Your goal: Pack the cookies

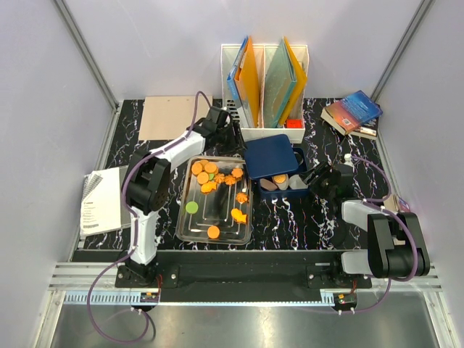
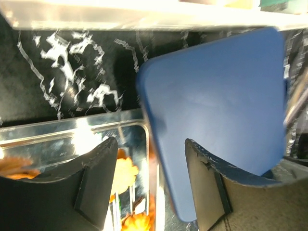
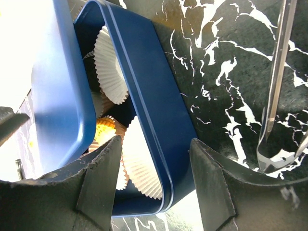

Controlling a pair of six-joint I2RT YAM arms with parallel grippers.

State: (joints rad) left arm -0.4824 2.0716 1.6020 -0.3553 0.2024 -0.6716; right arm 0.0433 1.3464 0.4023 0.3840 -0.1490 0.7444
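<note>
Several orange cookies [image 1: 210, 174] and two green ones lie on a metal tray [image 1: 183, 217]. A blue box [image 1: 286, 194] to its right holds white paper cups [image 3: 111, 67], one with an orange cookie [image 3: 103, 130]. Its blue lid [image 1: 272, 154] leans over the box's far side. My left gripper [image 1: 226, 136] is open at the tray's far right corner; in the left wrist view [image 2: 150, 144] the lid's [image 2: 216, 96] edge and a cookie [image 2: 126, 171] show between its fingers. My right gripper [image 1: 316, 176] is open and its jaws straddle the box's right wall [image 3: 154, 96].
A white file holder [image 1: 264, 80] with folders stands behind the box. Books [image 1: 353, 112] lie at the back right, a brown board [image 1: 167, 116] at the back left, a booklet [image 1: 101, 199] at the left. Metal tongs [image 3: 276, 86] lie right of the box.
</note>
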